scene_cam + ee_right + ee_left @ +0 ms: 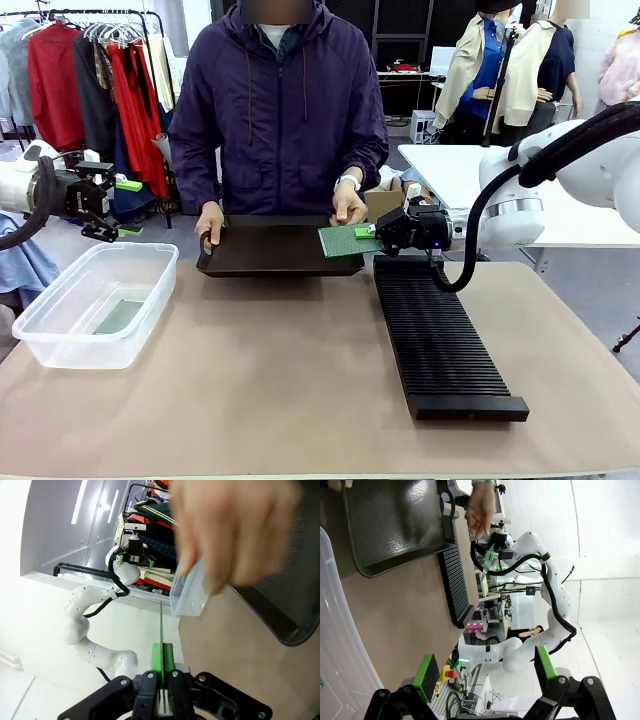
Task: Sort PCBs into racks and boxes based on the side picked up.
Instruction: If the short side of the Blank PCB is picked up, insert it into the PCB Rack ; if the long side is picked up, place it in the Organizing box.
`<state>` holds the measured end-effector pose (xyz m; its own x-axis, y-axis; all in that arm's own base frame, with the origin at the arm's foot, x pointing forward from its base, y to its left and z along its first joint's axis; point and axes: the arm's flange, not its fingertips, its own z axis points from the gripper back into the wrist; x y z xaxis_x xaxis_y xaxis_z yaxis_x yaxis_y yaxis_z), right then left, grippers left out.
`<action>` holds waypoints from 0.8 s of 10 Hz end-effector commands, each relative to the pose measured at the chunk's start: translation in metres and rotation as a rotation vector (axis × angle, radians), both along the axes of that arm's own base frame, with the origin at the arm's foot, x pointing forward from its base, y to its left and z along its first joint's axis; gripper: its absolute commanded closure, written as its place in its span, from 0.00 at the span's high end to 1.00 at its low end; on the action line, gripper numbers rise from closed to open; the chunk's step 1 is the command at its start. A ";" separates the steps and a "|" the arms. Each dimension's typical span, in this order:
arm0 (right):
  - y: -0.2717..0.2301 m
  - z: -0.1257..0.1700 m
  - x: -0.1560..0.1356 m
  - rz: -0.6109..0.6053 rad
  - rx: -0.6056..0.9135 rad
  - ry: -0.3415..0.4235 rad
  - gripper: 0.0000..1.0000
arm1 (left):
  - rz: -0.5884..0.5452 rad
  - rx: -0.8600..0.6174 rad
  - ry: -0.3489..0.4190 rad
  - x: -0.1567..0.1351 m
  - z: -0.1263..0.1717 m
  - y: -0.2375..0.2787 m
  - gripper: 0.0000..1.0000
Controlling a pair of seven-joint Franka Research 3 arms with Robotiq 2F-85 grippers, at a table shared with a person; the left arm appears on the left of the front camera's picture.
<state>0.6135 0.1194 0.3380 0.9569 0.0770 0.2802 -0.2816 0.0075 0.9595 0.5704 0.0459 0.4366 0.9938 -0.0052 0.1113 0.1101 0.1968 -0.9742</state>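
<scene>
My right gripper (374,232) is shut on one edge of a green PCB (347,241), held just above the right end of the dark tray (270,250). In the right wrist view the PCB (161,625) shows edge-on as a thin line rising from the shut right gripper (162,652). The person's hand (348,206) hovers right behind the board. The long black slotted rack (435,335) lies below and to the right of it. My left gripper (122,208) hangs open and empty above the clear box (60,325), where another PCB (120,317) lies flat. The left gripper (485,672) has its green pads far apart.
The person stands at the far side and holds the dark tray (395,520) with the other hand (210,222). The rack (455,580) runs from the tray toward my side. The box (192,595) sits at the left edge of the brown mat (280,370).
</scene>
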 end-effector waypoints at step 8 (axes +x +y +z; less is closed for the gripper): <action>0.001 0.001 0.000 0.001 0.001 -0.007 0.00 | 0.004 0.000 -0.001 0.000 0.000 0.001 1.00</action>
<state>0.6135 0.1194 0.3379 0.9569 0.0769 0.2801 -0.2815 0.0076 0.9595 0.5704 0.0459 0.4366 0.9938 -0.0052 0.1113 0.1101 0.1968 -0.9742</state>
